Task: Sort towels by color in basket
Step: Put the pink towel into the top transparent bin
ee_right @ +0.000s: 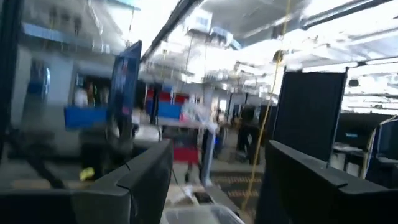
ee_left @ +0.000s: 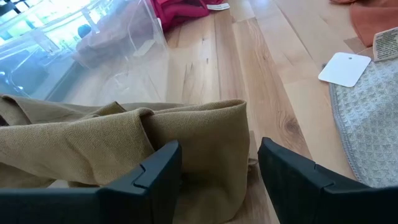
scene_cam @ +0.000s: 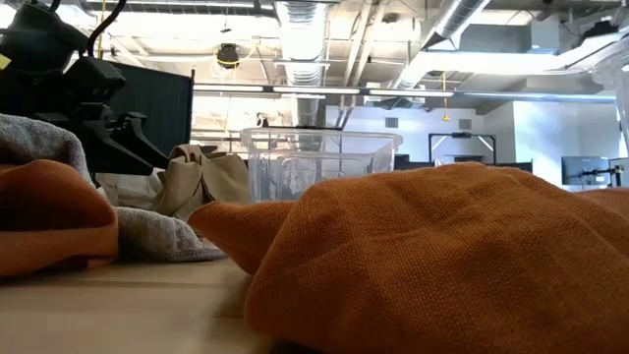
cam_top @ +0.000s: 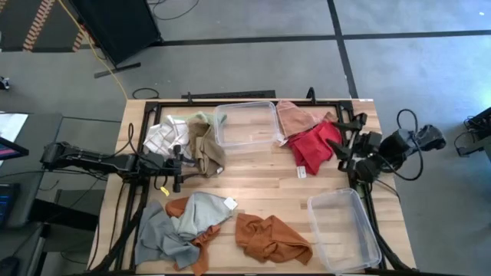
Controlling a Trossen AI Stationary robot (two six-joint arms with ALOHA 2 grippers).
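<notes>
**Left pincer lined up on tan towel; right arm moving**

The left pincer [cam_top: 184, 162] is set low over the table [cam_top: 261, 180], w/ its fingers [ee_left: 155, 177] spread wide on either side of a fold of the tan towel [ee_left: 124, 146]. The cloth is bracketed but not yet pinched, so this is judged to be the approach to a grasp, not a lift. That fold is prob. chosen because it is bunched up and gives the pads sth. to bite on.

The tan towel lies just beside the near-left corner of the rear bin [cam_top: 247, 124], which is seen empty; a short carry is therefore all that would be needed. A checked towel [cam_top: 163, 136] and a pale green towel [cam_top: 202, 119] sit touching it at the table's back-left.

The right pincer [cam_top: 347, 149] is held raised at the table's right edge, close to the red towel [cam_top: 314, 144] and pink towel [cam_top: 293, 116]. Its fingers [ee_right: 140, 177] are seen apart w/ nothing between them, pointing out into the room, so it is taken to be moving empty.

A front pile is left untouched: grey towel [cam_top: 157, 238], light grey-green towel [cam_top: 201, 215], w/ rust cloth under them, and an orange towel [cam_top: 270, 238] apart to the right. The front bin [cam_top: 343, 228] is also empty. Sorting is judged barely begun.

Risk: the neighbouring towels may be dragged along.
</notes>
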